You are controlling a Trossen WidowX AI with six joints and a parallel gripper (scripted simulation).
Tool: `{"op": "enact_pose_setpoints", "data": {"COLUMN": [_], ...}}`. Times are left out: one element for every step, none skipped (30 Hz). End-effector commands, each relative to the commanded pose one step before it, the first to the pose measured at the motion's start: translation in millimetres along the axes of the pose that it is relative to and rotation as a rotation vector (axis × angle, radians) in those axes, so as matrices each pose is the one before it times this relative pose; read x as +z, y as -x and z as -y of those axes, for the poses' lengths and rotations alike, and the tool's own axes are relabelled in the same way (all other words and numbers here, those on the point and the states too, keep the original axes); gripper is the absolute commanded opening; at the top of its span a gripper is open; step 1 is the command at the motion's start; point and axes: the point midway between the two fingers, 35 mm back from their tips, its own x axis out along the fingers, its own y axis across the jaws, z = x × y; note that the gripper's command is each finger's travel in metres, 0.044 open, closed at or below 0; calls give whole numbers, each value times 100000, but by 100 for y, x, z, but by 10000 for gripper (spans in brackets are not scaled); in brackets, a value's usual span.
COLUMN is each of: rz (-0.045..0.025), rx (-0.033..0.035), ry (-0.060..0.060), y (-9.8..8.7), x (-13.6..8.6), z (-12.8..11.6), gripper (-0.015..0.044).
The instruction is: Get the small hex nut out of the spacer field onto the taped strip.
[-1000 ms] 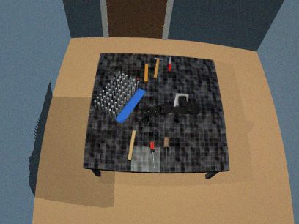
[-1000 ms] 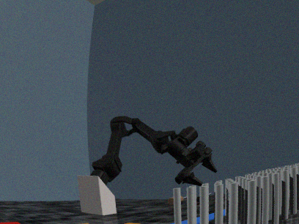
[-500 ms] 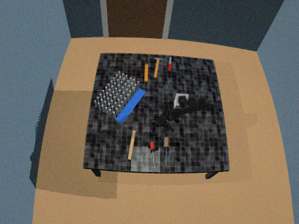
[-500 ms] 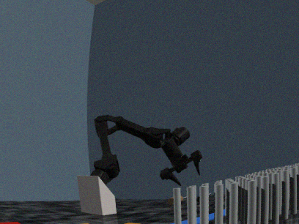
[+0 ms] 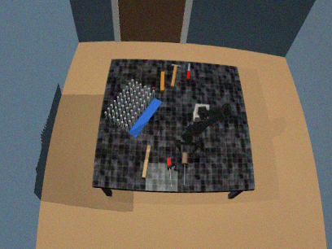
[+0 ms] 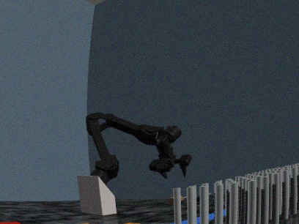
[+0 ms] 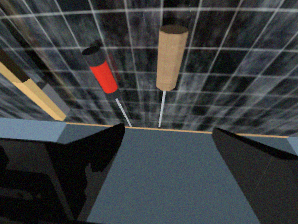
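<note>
My gripper [image 5: 188, 147] [image 6: 175, 176] [image 7: 167, 129] is open and empty, raised above the table near the handle end of a brown-handled tool with a thin shaft [image 5: 185, 158] [image 7: 172, 60]. A red-and-black-handled tool [image 5: 169, 162] [image 7: 104, 77] with a thin shaft lies beside it. A pale wooden stick [image 5: 146, 161] [image 7: 42, 100] lies further left. The metal spacers [image 6: 233, 201] stand upright in rows at the table's left in the top view, with the blue taped strip [image 5: 145, 118] [image 6: 210, 217] along their front. I cannot make out the nut. Fine tip shapes of the tools are too small to tell.
At the back of the table lie an orange bar [image 5: 162, 81], a T-headed wooden tool [image 5: 173, 76] and a small red-handled tool [image 5: 188, 74]. A small red spot [image 5: 153, 88] shows by the spacers' corner. The arm's white base [image 6: 91, 194] stands right of the strip in the top view.
</note>
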Motion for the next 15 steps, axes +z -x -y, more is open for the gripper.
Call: {"op": "enact_pose_setpoints", "data": {"rz": [1065, -244, -192, -70, 0, 0, 0, 0, 0, 0, 0, 0, 0, 0, 0], "rx": [-960, 6, 2, 1, 0, 0, 0, 0, 0, 0, 0, 0, 0, 0, 0], "ry": [-2340, -70, -62, -24, 0, 0, 0, 0, 0, 0, 0, 0, 0, 0, 0], "y": [-2937, -795, -467, -154, 0, 0, 0, 0, 0, 0, 0, 0, 0, 0, 0], "x": [2217, 484, 289, 96, 0, 0, 0, 0, 0, 0, 0, 0, 0, 0, 0], "z": [94, 107, 92, 35, 0, 0, 0, 0, 0, 0, 0, 0, 0, 0, 0], "gripper": [440, 440, 440, 440, 440, 440, 440, 440, 440, 440, 440, 440, 440, 440, 440]}}
